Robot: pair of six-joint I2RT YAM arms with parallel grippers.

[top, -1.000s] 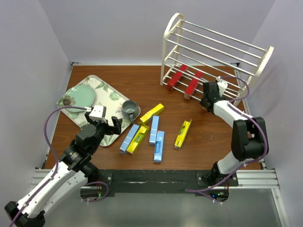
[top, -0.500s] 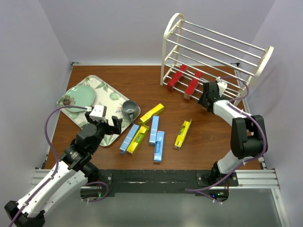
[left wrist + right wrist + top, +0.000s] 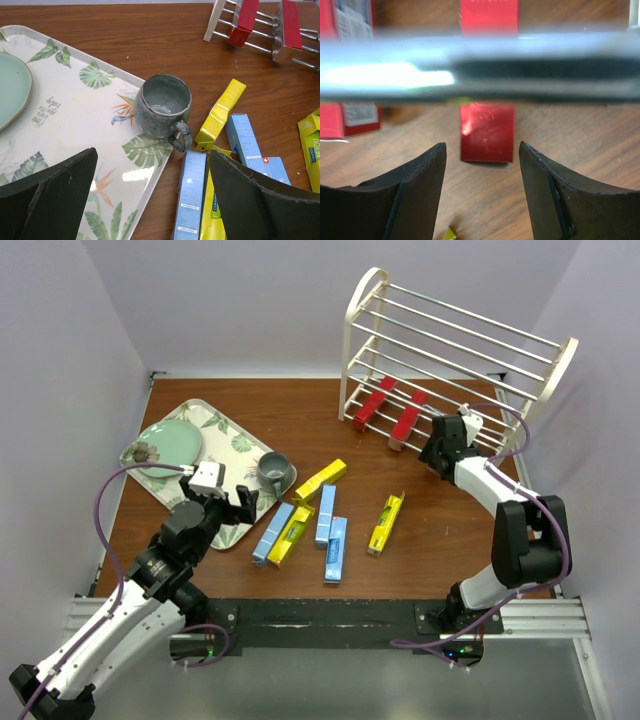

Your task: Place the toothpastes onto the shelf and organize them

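Observation:
The cream-white shelf [image 3: 455, 335] stands at the back right. Two red toothpastes [image 3: 375, 402] [image 3: 408, 420] lie across its bottom rods. My right gripper [image 3: 438, 450] is at the front of that tier, open. In the right wrist view a third red toothpaste [image 3: 487, 132] lies just ahead of the right gripper [image 3: 482, 150], free of both fingers, with a blurred shelf rod [image 3: 480, 75] crossing in front. Yellow [image 3: 321, 480] [image 3: 385, 524] and light blue [image 3: 325, 514] [image 3: 335, 549] toothpastes lie loose mid-table. My left gripper [image 3: 228, 502] hovers open over the tray's edge and a blue box [image 3: 192, 195].
A leaf-patterned tray [image 3: 225, 430] at the left carries a green plate [image 3: 165, 445] and a grey mug [image 3: 273, 472]. Another blue box [image 3: 273, 532] and a yellow one [image 3: 291, 534] lie side by side beside the tray. Walls close in on the left, back and right.
My right gripper has opened and let go of the red toothpaste on the bottom tier, and has drawn slightly back. The left arm has not moved.

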